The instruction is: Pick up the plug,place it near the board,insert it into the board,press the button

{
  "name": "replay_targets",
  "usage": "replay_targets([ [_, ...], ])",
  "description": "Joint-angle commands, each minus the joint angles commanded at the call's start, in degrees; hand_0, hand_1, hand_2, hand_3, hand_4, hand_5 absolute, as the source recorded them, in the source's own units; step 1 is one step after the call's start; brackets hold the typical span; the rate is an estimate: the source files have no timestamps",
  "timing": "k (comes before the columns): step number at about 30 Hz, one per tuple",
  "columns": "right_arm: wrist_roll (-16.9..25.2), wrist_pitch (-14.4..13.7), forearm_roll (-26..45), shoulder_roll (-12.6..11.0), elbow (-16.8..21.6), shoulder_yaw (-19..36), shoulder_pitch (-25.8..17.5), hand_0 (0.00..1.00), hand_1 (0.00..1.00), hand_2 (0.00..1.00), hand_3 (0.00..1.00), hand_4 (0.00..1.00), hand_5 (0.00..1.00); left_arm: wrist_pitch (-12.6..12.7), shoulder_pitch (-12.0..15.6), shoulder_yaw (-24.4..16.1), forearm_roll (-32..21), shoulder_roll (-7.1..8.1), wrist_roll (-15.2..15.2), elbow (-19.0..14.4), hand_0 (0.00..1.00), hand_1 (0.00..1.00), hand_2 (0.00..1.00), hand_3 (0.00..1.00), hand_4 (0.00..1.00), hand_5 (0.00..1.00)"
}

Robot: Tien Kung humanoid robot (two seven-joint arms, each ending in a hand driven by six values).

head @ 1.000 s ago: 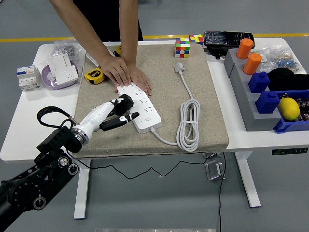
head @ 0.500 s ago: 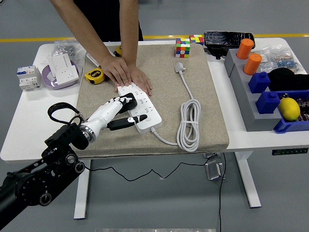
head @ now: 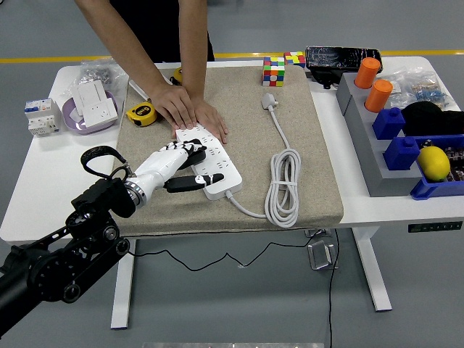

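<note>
Black jointed left arm (head: 65,254), white hand (head: 163,168), black-tipped fingers (head: 190,181).

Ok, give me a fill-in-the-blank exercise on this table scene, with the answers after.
1. A person's hands press down on the far end of the white ____.
2. The left hand reaches onto the power strip, holding ____.
3. The lemon lies in a ____ bin.
4. The tape measure is ____.

Missing words: power strip; nothing; blue; yellow

The left hand (head: 176,164) reaches onto the board (head: 212,163), which a person's hands (head: 190,112) steady.
</note>
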Motion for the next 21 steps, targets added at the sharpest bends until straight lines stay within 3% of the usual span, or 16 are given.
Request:
replay_targets([
  [6, 0.0, -0.03, -0.18, 0.05, 0.08, 0.27, 0.11, 0.872, 0.8, 0.764, 0.779, 0.998, 0.85, -0.29, 0.24, -0.03, 0.93, 0.3, 0.24, -0.92, 0.998, 0.985, 0.944, 0.932, 0.998, 0.998],
  [10, -0.03, -0.05, -0.17, 0.03, 0.06, 0.29, 0.14, 0.872, 0.799, 0.763, 0.779, 0.998, 0.85, -0.08, 0.54, -0.66, 3.13, 0.78, 0.46, -3.58, 0.998, 0.982, 0.931, 0.905, 0.998, 0.998],
  [12, -0.03, -0.07, -0.15, 0.05, 0.05, 0.37, 0.15, 0.872, 0.799, 0.763, 0.779, 0.998, 0.85, 0.62, 0.75, -0.99, 4.05, 1.05, 0.43, -5.37, 0.998, 0.982, 0.931, 0.905, 0.998, 0.998],
  [14, -0.04, -0.08, -0.17, 0.05, 0.05, 0.46, 0.12, 0.872, 0.799, 0.763, 0.779, 0.998, 0.85, 3.59, 1.31, -1.42, 6.16, 1.7, 0.0, -8.46, 0.998, 0.982, 0.931, 0.905, 0.998, 0.998],
  [15, -0.04, -0.09, -0.17, 0.06, 0.05, 0.53, 0.09, 0.872, 0.8, 0.764, 0.779, 0.998, 0.85, 4.53, 1.57, -1.72, 7.18, 1.92, -0.16, -9.86, 0.731, 0.687, 0.645, 0.86, 0.998, 0.745],
  [20, -0.07, -0.09, -0.17, 0.08, 0.02, 0.62, -0.11, 0.872, 0.8, 0.764, 0.779, 0.998, 0.85, 4.31, 3.15, -3.38, 9.56, 3.09, 0.75, -16.68, 0.731, 0.687, 0.645, 0.86, 0.998, 0.745],
  [21, -0.09, -0.09, -0.17, 0.07, 0.02, 0.59, -0.14, 0.872, 0.799, 0.764, 0.779, 0.998, 0.85, 3.78, 3.39, -3.55, 9.88, 3.29, 1.07, -17.85, 0.36, 0.296, 0.339, 0.861, 0.878, 0.408],
])
